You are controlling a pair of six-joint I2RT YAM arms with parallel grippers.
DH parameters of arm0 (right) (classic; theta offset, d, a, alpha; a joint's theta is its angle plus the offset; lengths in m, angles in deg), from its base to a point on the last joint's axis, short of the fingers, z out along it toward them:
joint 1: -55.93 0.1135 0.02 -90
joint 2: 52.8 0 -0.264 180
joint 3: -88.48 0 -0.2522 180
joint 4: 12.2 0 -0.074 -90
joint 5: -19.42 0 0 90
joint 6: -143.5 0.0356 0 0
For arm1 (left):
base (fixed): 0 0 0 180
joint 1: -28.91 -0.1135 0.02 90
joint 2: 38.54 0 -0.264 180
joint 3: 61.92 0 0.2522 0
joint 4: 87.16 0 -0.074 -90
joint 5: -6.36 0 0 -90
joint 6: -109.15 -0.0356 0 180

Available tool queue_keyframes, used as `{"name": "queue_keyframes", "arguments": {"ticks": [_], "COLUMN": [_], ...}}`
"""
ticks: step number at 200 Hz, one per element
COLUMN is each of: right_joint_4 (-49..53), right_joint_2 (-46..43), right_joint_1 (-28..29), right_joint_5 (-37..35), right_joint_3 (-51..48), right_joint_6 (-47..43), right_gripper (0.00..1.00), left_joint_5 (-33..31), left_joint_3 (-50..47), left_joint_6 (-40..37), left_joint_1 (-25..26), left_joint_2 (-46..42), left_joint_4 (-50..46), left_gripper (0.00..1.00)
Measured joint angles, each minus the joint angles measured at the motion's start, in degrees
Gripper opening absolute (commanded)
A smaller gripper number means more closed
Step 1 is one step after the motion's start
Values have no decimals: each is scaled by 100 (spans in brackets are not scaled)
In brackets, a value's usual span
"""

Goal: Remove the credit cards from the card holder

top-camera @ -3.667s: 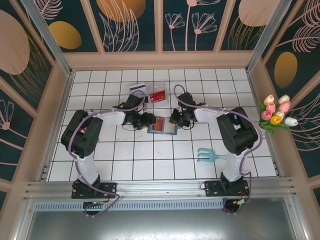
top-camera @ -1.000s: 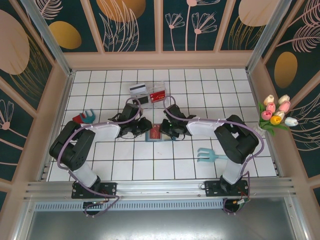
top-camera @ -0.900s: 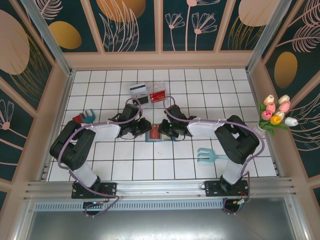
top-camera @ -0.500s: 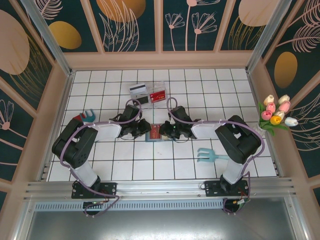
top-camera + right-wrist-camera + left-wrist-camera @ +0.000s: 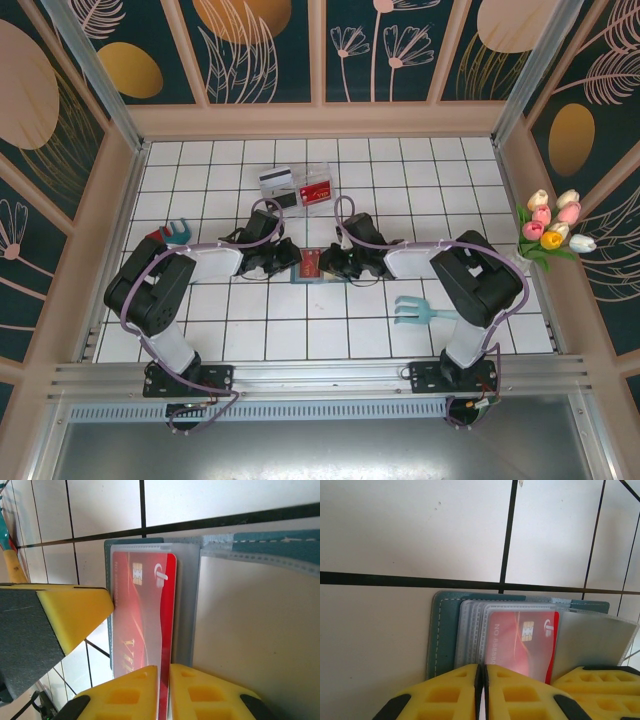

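The teal-blue card holder (image 5: 311,266) lies open on the tiled floor, between the two grippers. A red credit card (image 5: 522,639) with a chip sits in its clear sleeves (image 5: 184,605). My right gripper (image 5: 165,695) is shut on the red card's (image 5: 142,630) long edge, which runs between its yellow pads. From the other side, my left gripper (image 5: 481,692) has its pads together and rests at the edge of the clear sleeves. The grey-black and brownish-gold cards are hidden. The right gripper (image 5: 336,263) and left gripper (image 5: 286,257) nearly meet over the holder.
A white-grey card with a black stripe (image 5: 274,177) and a clear tray (image 5: 313,190) lie behind the holder. A light teal fork toy (image 5: 421,310) lies front right, a small red and teal object (image 5: 172,234) left, and tulips (image 5: 553,228) at the right wall.
Since 3.7 s ago both grippers have closed in on the holder, and it has shifted slightly nearer. In the last second the right gripper has edged rightwards, while the left has stayed put.
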Motion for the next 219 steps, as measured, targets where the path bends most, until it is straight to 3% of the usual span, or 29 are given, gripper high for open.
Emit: {"name": "queue_keyframes", "arguments": {"ticks": [28,144,219], "right_joint_4": [-66,-238,-323], "right_joint_2": [0,-203,-210], "right_joint_1": [-15,-160,-160], "right_joint_5": [0,37,39], "right_joint_3": [-52,-463,-509], "right_joint_6": [2,74,238], "right_gripper": [8,7,24], "left_joint_5": [-2,-142,251], "left_joint_3": [-9,203,271], "left_joint_6": [-24,-352,-393], "left_joint_1": [-2,4,118], "left_joint_2": [0,-238,-415], "left_joint_4": [13,-581,-520], "left_gripper": [18,23,18]}}
